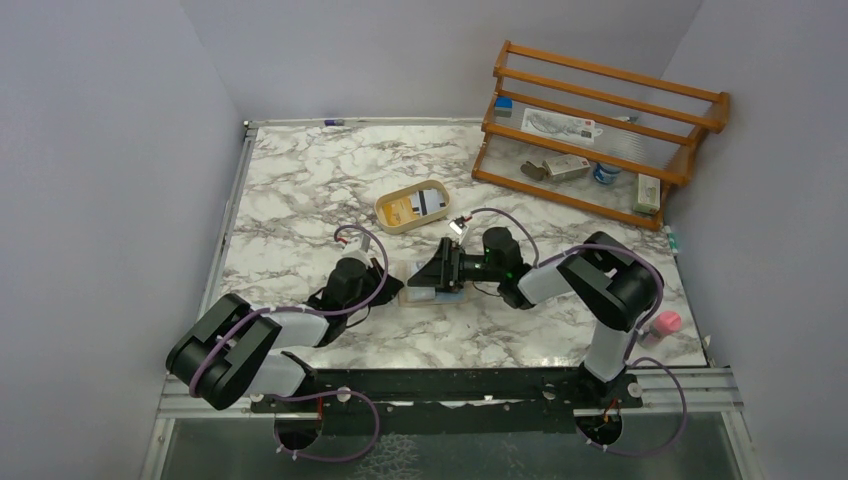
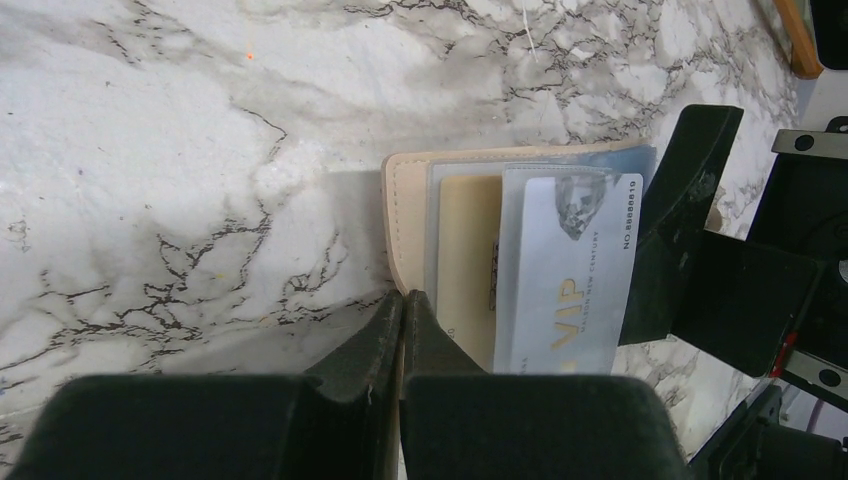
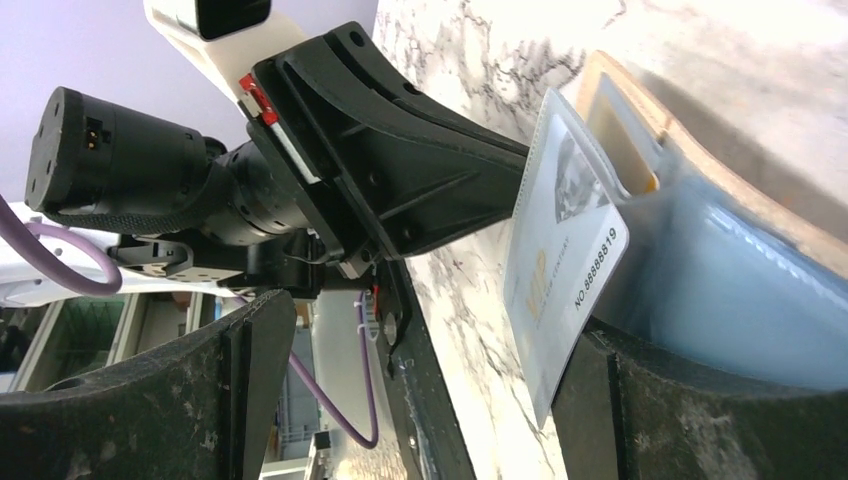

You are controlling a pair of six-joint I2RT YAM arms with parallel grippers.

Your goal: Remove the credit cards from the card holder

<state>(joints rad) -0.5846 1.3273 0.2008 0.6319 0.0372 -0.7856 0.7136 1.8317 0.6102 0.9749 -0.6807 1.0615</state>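
Observation:
The tan card holder (image 2: 410,215) lies open on the marble table, between the two grippers in the top view (image 1: 425,296). My left gripper (image 2: 403,300) is shut on its near edge, with a thin tan strip pinched between the fingertips. A pale blue credit card (image 2: 570,270) marked VIP sticks partly out of an inner pocket. In the right wrist view this credit card (image 3: 565,260) stands just inside one finger (image 3: 700,400) of my right gripper (image 3: 420,400), which is open wide. More pale blue shows inside the card holder (image 3: 700,160) behind it.
An oval beige tray (image 1: 385,215) holding cards sits behind the grippers. A wooden rack (image 1: 600,130) with small items stands at the back right. A pink object (image 1: 665,323) rests near the right arm's base.

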